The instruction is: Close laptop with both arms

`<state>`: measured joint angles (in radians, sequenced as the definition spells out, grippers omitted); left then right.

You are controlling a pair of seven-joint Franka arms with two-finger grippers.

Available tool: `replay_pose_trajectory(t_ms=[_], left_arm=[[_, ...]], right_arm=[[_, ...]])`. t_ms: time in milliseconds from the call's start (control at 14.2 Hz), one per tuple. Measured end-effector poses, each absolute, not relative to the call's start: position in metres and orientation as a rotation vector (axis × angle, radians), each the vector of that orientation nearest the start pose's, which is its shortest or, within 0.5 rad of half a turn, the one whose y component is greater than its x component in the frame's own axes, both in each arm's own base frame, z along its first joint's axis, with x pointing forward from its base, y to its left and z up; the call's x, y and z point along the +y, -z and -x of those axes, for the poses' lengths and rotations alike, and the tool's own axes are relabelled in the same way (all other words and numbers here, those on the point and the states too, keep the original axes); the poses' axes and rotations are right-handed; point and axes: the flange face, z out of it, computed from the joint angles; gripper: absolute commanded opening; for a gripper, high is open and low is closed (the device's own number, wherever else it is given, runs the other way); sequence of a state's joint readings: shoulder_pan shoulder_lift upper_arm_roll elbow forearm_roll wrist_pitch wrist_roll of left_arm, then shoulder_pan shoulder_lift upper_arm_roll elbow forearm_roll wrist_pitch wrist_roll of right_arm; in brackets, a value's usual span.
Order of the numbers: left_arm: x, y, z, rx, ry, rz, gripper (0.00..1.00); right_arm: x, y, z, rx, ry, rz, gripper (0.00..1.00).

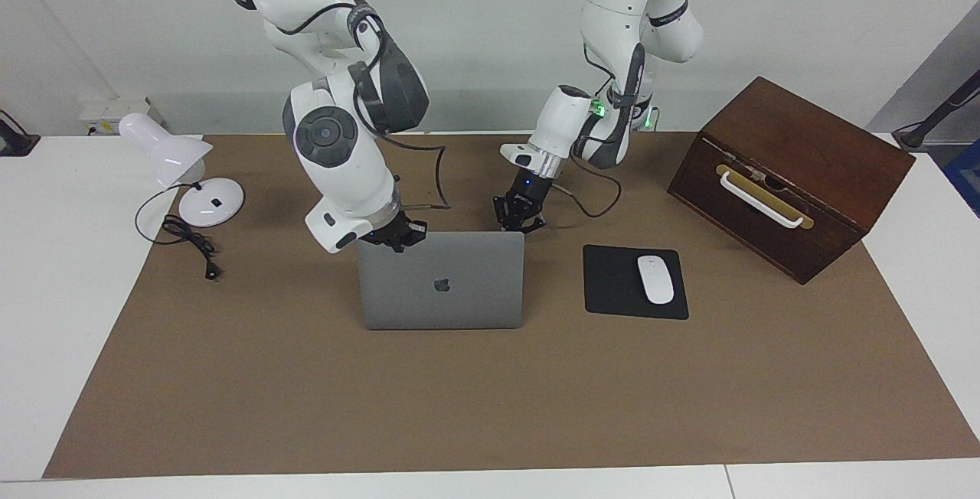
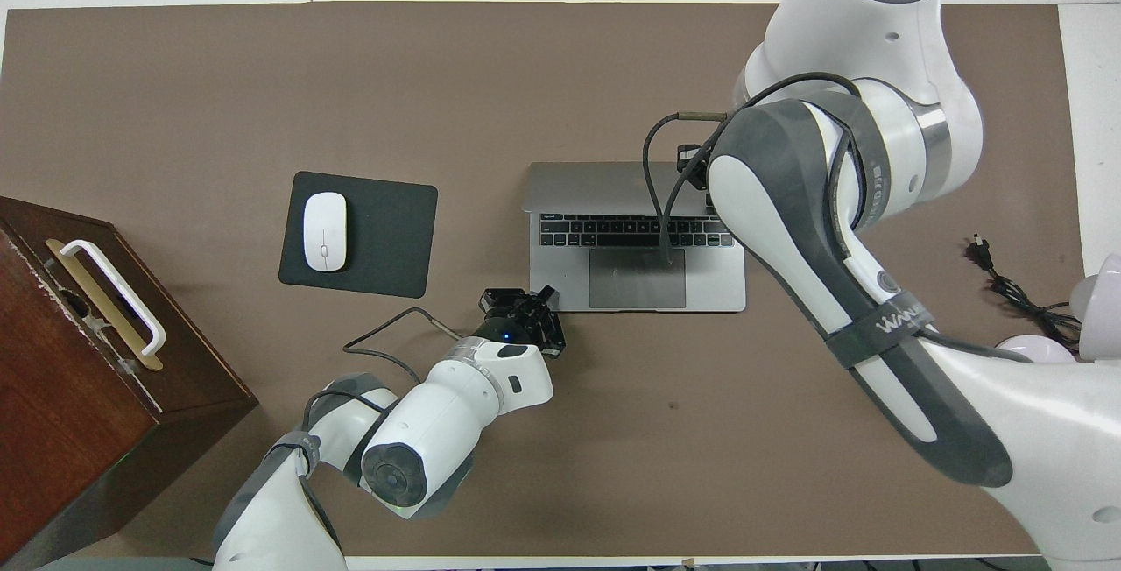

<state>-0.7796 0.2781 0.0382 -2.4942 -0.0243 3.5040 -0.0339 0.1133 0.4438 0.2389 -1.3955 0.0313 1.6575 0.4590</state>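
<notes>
The silver-grey laptop (image 1: pixel 442 283) stands open on the brown mat, its lid upright with the apple logo facing away from the robots. The keyboard and trackpad show in the overhead view (image 2: pixel 638 278). My right gripper (image 1: pixel 400 236) is at the lid's top edge, at the corner toward the right arm's end. In the overhead view (image 2: pixel 692 159) the arm mostly hides it. My left gripper (image 1: pixel 520 217) is closed and empty. It is low beside the laptop base's near corner toward the left arm's end, also seen in the overhead view (image 2: pixel 523 306).
A black mouse pad (image 1: pixel 612 285) with a white mouse (image 1: pixel 655 279) lies beside the laptop toward the left arm's end. A brown wooden box (image 1: pixel 792 174) with a white handle stands past it. A white desk lamp (image 1: pixel 172 158) and its cable (image 1: pixel 187 242) are at the right arm's end.
</notes>
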Motion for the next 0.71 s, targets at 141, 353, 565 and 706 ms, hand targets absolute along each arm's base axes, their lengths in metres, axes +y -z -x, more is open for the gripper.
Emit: replay_pose_trajectory(t_ms=[141,353,565,706], left_arm=[[-0.348,-0.265,-0.384,1.080,1.144,3.019,0.00],[-0.348,-0.265,-0.384,1.080,1.144,3.019,0.00],[-0.348,-0.265,-0.384,1.080,1.144,3.019,0.00],[-0.348,-0.265,-0.384,1.081,1.145,3.018,0.00]], right_arm=[[0.209,-0.432,-0.629,0.177,-0.371,3.064,0.00],[0.214,-0.401,-0.614,0.177,-0.503,3.018,0.00],[0.213,-0.373,-0.596,0.189,-0.618,3.000,0.00],[0.209,-0.363,-0.588,0.201,-0.661,2.995,0.00]])
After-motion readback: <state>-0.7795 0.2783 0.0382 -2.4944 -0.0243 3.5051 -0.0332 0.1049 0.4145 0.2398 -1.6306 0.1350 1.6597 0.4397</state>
